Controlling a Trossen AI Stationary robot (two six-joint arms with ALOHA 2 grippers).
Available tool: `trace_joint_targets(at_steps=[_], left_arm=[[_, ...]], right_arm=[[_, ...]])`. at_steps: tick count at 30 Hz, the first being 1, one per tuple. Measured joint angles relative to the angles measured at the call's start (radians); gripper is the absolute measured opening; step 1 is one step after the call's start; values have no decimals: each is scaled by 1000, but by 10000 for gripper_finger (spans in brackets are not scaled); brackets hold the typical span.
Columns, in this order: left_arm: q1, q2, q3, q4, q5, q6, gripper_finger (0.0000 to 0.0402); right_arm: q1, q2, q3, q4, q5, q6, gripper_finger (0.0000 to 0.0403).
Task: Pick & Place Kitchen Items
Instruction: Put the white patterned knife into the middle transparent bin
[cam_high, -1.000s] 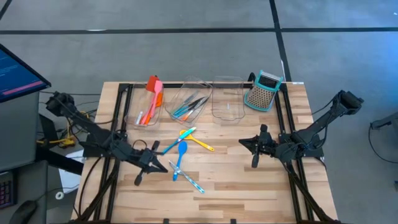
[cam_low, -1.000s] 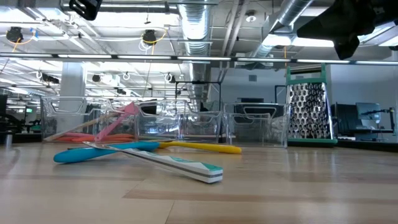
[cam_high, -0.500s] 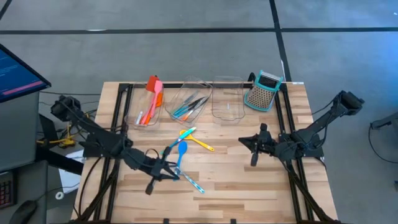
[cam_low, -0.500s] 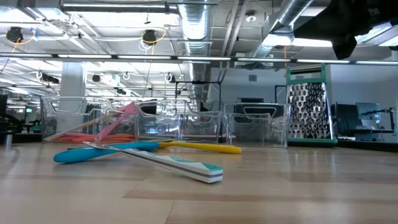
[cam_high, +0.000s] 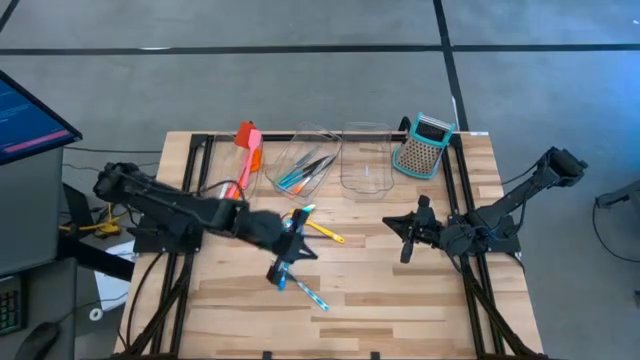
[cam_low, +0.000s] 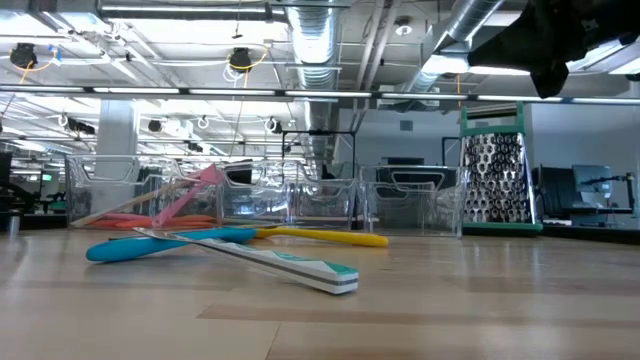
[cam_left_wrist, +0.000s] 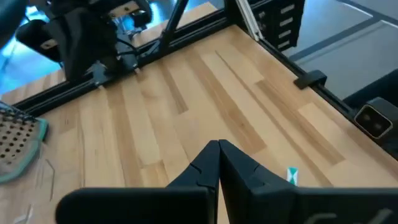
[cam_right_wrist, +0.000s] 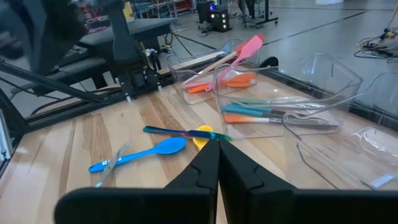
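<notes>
Utensils (cam_high: 300, 240) lie loose mid-bench: blue spoon (cam_right_wrist: 140, 153), yellow spoon (cam_low: 320, 236), and a teal-and-white piece (cam_low: 285, 263) crossed over them, nearest the bench's front edge. Judging by the spread, these are the ones left to sort.

My left fingers (cam_left_wrist: 218, 167) are clenched on nothing, hanging right over that pile in the high view; closed tips suggest I am nudging or lining up, not yet grasping. They will need to part before any pick.

My right fingers (cam_right_wrist: 218, 163) are also clenched and empty, waiting above bare wood on the right side, well apart from the pile.

Further back, a row of three clear bins (cam_high: 305, 160): left one holds orange and pink spatulas (cam_right_wrist: 239, 59) standing out over the rim, middle one holds teal and orange-handled pieces (cam_right_wrist: 267, 112) lying flat, right one looks empty. Sorting by kind, I judge.

Box grater (cam_high: 424, 146) stands upright just beside the right bin.

Bench (cam_high: 400, 300) is pale wood planks in a black frame. Beyond: grey floor, a monitor at left, ceiling ducts and strip lights.
</notes>
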Motion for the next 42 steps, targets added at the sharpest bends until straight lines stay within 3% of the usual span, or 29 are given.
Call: trace_joint_targets(at_steps=[6,15,33,42], left_arm=[[58,40,67,-85,23,2,1],[26,193,66,-291,102,-2,1],[-65,358,66,-197,104,-12,2],[-65,382,29,-173,110,-36,54]], right_arm=[[0,0,0,-8,0,-3,1],[0,1,0,-29,0,-2,1],[1,1,0,-62,-82,0,1],[1,1,0,-79,-132,0,1]])
